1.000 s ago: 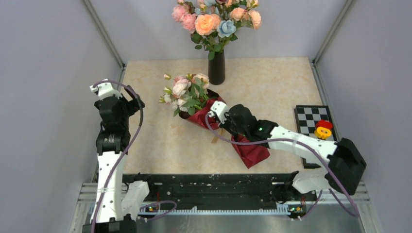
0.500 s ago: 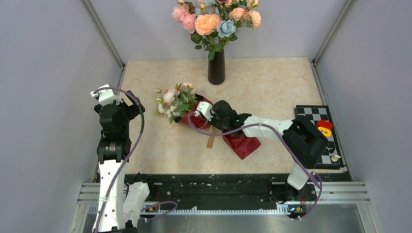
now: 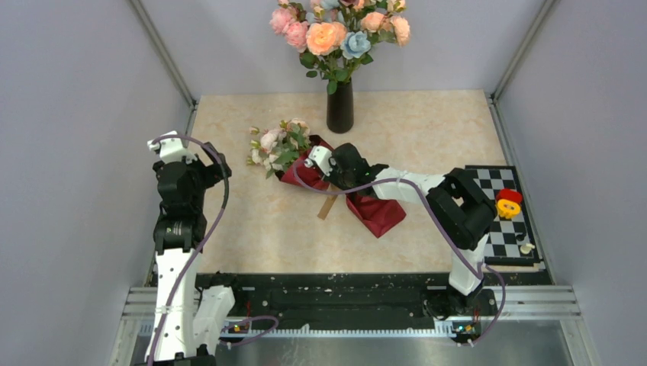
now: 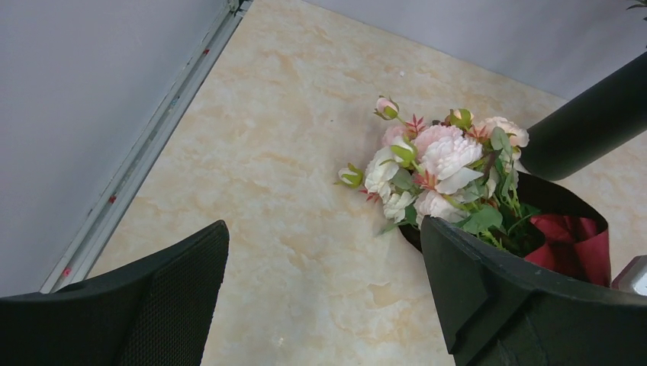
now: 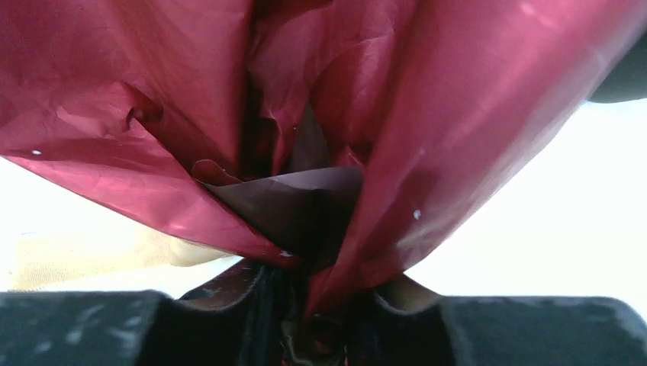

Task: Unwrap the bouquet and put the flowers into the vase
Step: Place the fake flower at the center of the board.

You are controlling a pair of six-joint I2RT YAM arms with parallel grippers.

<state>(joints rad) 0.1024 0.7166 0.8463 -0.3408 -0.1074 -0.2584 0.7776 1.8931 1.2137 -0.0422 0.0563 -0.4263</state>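
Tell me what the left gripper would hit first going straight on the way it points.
The left gripper would most likely meet the bare table first. The flowers lie just right of that line, though depth is hard to judge.

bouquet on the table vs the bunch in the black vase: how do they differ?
Pose: the bouquet lies on its side on the table; the vase bunch stands upright in the black vase.
Wrapping: bouquet in maroon paper, vase bunch bare.
Blooms: bouquet's small and pale, vase bunch's larger, bright peach, pink, blue.
Both have green leaves.
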